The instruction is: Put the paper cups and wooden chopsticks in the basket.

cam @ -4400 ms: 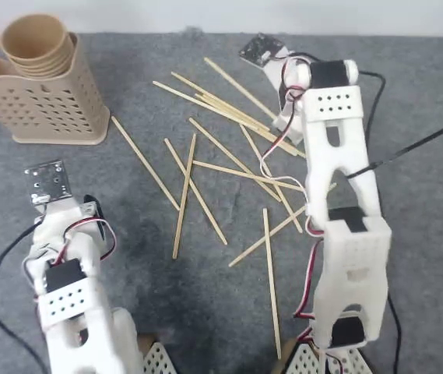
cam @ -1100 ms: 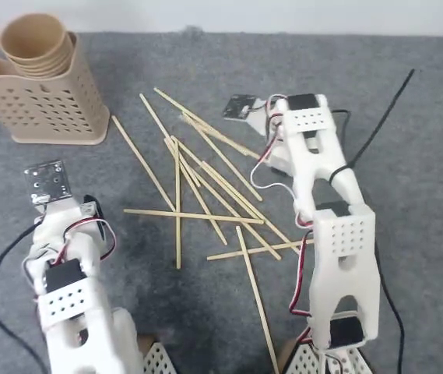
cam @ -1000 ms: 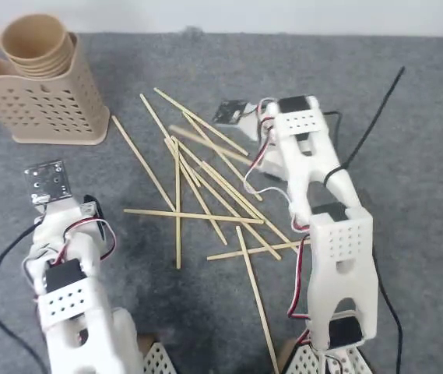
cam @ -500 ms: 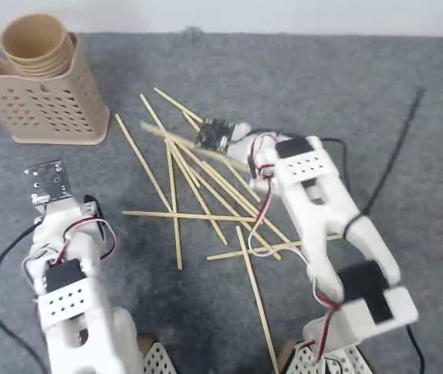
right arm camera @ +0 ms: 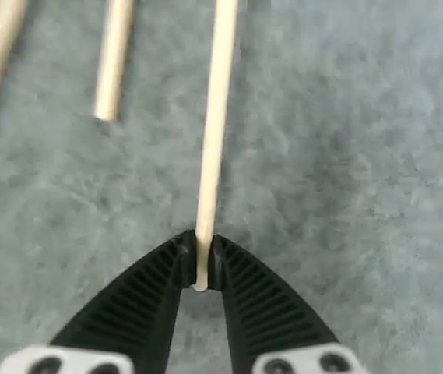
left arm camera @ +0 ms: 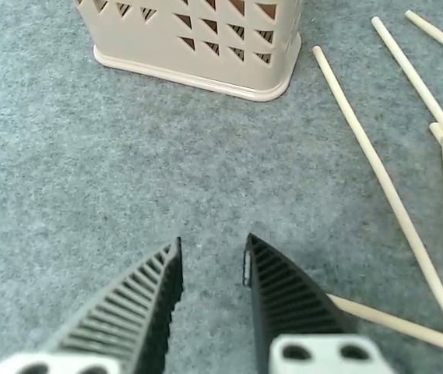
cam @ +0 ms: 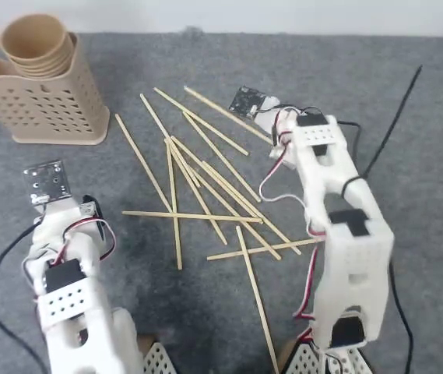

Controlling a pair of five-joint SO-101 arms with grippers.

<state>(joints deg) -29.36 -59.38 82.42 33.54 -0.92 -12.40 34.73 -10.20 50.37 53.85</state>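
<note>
Grey felt counter [cam: 431, 234], loose chopsticks [cam: 205, 183] scattered mid-frame. R hand [right arm camera: 198, 261] is upper centre in the high view, clenched on the end of one chopstick [right arm camera: 215, 117], which runs straight out from the tips. L hand [left arm camera: 212, 253] lower left, released, tips apart over bare counter. Paper cups [cam: 38, 43] stacked in the basket [cam: 46, 109], upper left.

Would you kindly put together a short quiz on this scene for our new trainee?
1. True or false: the right gripper is shut on a wooden chopstick.
2. Where is the stack of paper cups? A: inside the basket. B: beside it. C: under it.
3. Fill in the missing word: the left gripper is ____ (open or shut).

Key: 1 true; 2 A; 3 open.
</note>
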